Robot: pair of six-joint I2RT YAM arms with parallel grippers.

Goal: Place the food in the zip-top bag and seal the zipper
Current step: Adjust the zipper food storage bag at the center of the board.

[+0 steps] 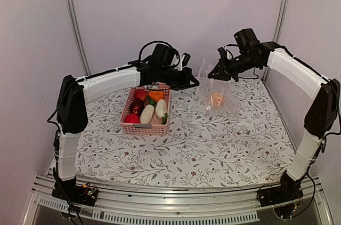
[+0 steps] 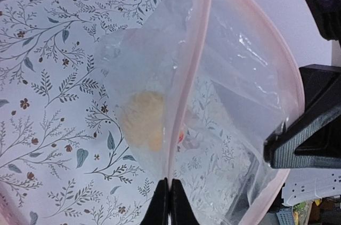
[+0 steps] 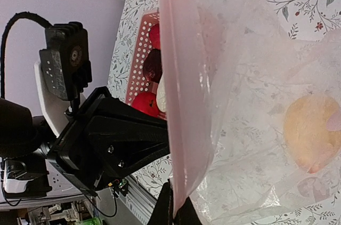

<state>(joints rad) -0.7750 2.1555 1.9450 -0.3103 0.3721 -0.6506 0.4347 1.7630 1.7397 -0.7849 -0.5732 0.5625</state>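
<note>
The left end effector point(image 2: 169, 197) and right end effector point(image 3: 174, 210) clench the zipper point(image 3: 171, 102) of the zip-top bag point(image 1: 217, 96) above the desk point(image 1: 213, 145); orange food piece point(image 3: 308, 131) inside, other food point(image 1: 147, 113) in the pink basket point(image 1: 139, 127)

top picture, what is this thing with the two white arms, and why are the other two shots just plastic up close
It is a robot: a left arm and a right arm, bolted at the near edge of a table. The top picture comes from a fixed camera above and behind them. The other two come from a small camera on each wrist, so each looks past that arm's own fingers. That is why the plastic fills them. The left gripper and the right gripper each pinch the mouth edge of a clear zip-top bag, holding it open between them. One orange piece is already inside. More toy food, red, dark, orange and white, lies in the pink basket on the table.
</note>
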